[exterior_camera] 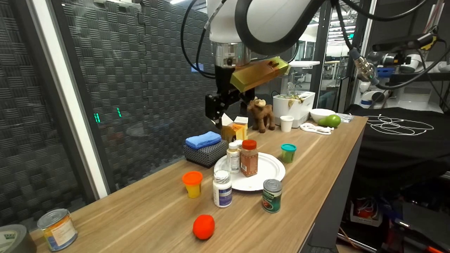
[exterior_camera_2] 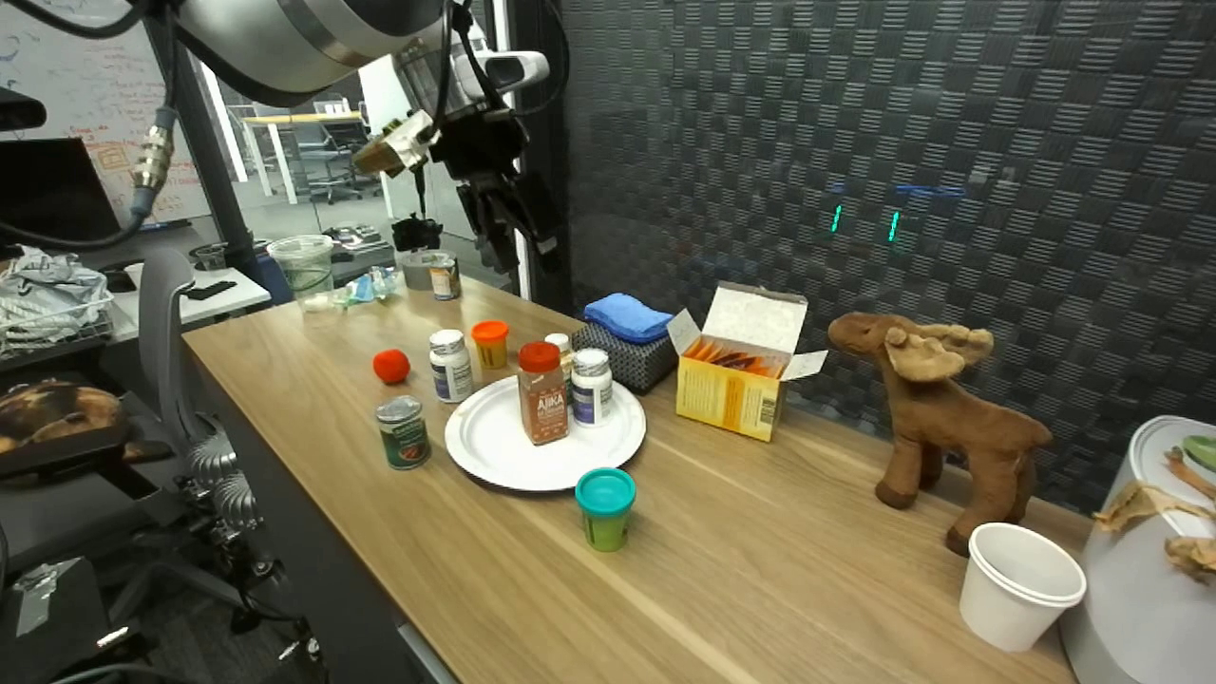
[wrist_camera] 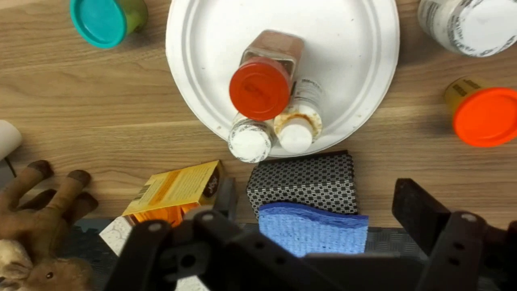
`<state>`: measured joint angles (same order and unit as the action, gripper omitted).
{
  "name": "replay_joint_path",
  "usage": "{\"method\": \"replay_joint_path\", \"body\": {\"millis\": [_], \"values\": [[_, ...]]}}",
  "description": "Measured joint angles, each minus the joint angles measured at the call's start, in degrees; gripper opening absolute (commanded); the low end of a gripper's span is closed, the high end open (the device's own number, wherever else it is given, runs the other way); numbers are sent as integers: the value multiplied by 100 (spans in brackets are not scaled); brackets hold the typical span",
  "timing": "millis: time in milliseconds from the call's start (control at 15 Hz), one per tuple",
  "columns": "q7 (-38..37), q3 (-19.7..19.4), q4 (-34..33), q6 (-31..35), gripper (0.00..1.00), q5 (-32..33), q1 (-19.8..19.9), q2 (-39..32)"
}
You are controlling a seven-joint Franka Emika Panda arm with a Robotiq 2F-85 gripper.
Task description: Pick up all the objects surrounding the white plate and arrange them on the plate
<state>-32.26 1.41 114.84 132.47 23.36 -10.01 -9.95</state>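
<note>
On the white plate (exterior_camera: pixel 270 168) stand a red-capped sauce bottle (exterior_camera: pixel 249 160) and two white bottles, one short (exterior_camera_2: pixel 592 389) and one slimmer (exterior_camera: pixel 233 158). Around the plate on the table are a white bottle with a purple label (exterior_camera: pixel 222 189), a dark green can (exterior_camera: pixel 271 196), an orange-lidded yellow cup (exterior_camera: pixel 192 184) and a teal-lidded green cup (exterior_camera_2: pixel 605 513). Farther from the plate rests a red-orange ball (exterior_camera: pixel 203 227). My gripper (wrist_camera: pixel 318 196) hangs high above the table, on the wall side of the plate. Its fingers are wide apart with nothing held between them.
Beside the plate sits a dark patterned box (wrist_camera: pixel 303 182) with a blue cloth (wrist_camera: pixel 313 230) on top. An opened yellow carton (exterior_camera_2: pixel 727 394), a plush moose (exterior_camera_2: pixel 950 408) and white paper cups (exterior_camera_2: pixel 1016 589) line the wall side. A tin can (exterior_camera: pixel 58 230) and tape roll (exterior_camera: pixel 15 239) stand at one end.
</note>
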Motion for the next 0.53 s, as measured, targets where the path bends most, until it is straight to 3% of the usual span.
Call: {"method": "replay_joint_path", "body": {"millis": [333,533], "values": [[45,302,-142,-528,100,-77,-204,-185],[353,481,-140,-532,100,-514,-251,-298]]}}
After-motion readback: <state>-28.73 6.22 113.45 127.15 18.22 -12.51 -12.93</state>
